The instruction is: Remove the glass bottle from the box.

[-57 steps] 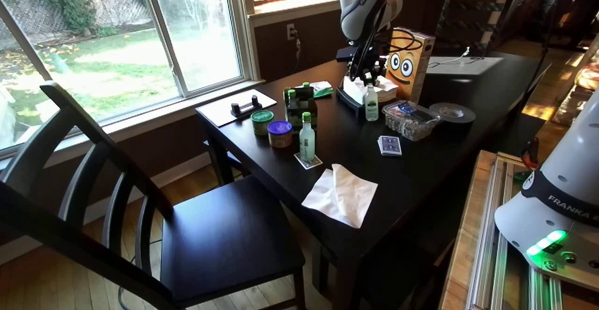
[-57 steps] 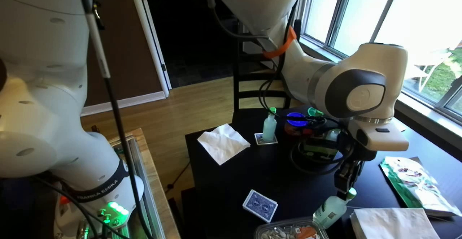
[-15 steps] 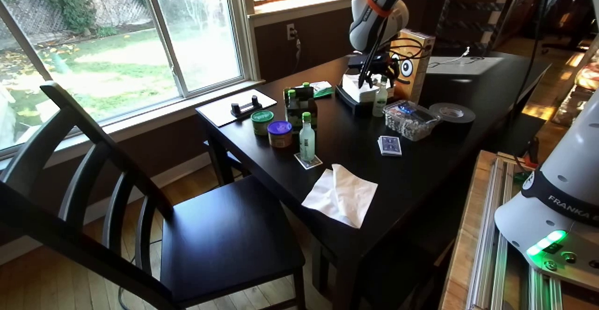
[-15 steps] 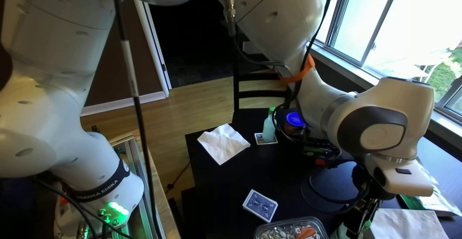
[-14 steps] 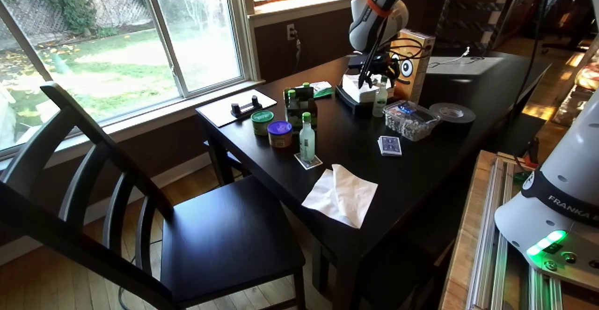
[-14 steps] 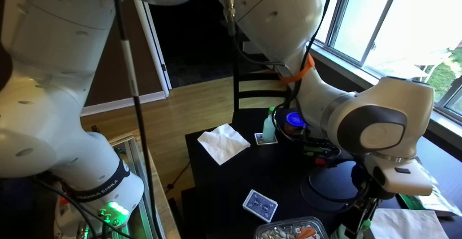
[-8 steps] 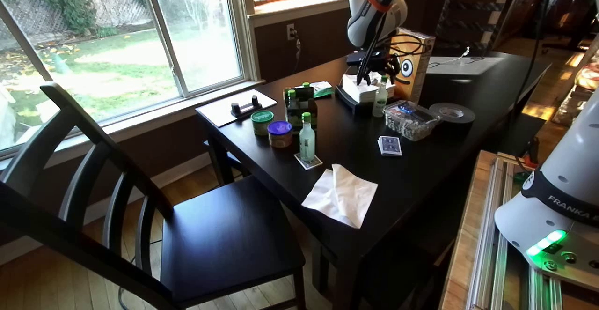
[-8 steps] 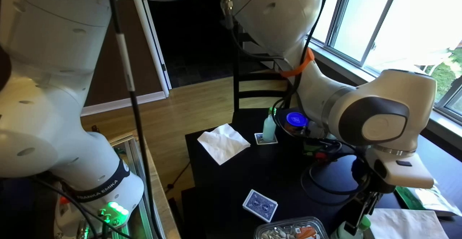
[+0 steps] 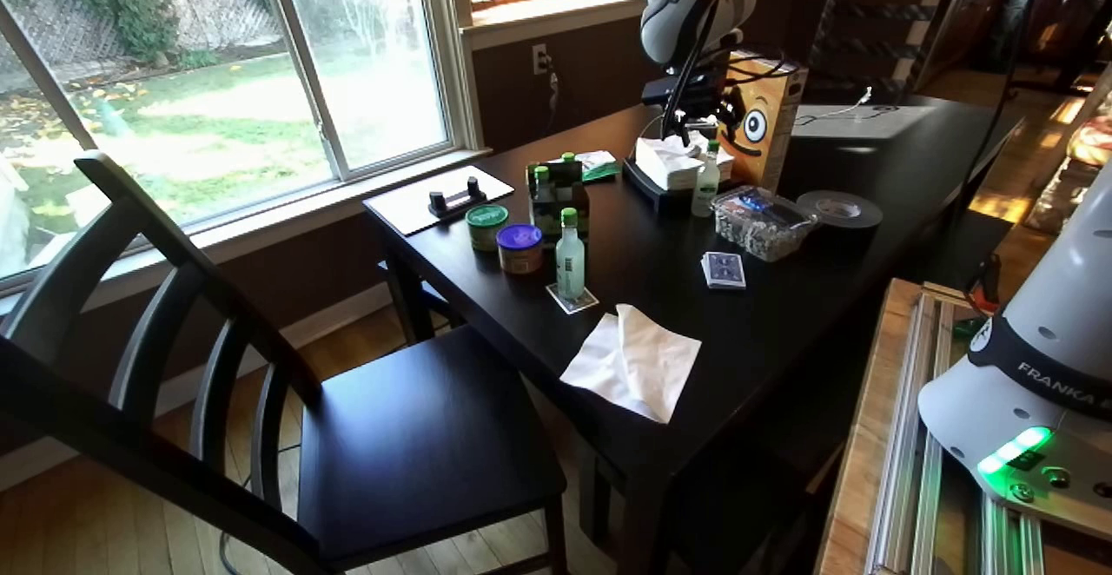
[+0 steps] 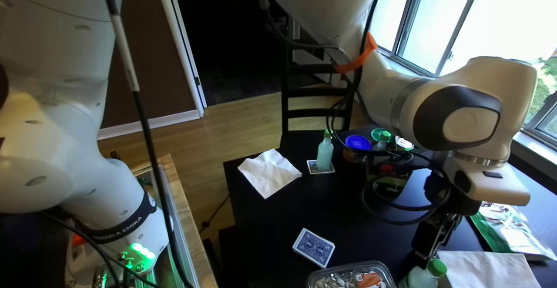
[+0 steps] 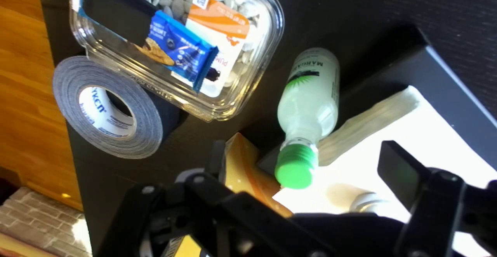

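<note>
The glass bottle, pale with a green cap, stands upright on the table beside the napkin holder, in both exterior views and the wrist view. My gripper is open above it; its fingers stand wide on either side of the cap, and neither touches. In an exterior view the gripper hangs over the napkins. A dark green carrier box with green-capped bottles in it sits farther off, half hidden by cables in an exterior view. Another such bottle stands on a card near the table's corner.
White napkins in a black holder lie right beside the bottle. A brown carton with eyes, a clear tray of seeds and a tape roll crowd it. Cards, two jars and a flat white-green packet lie around.
The bottle, earlier tilted in my grip, now stands by itself on the table. My fingers have opened, and the gripper has risen above the cap.
</note>
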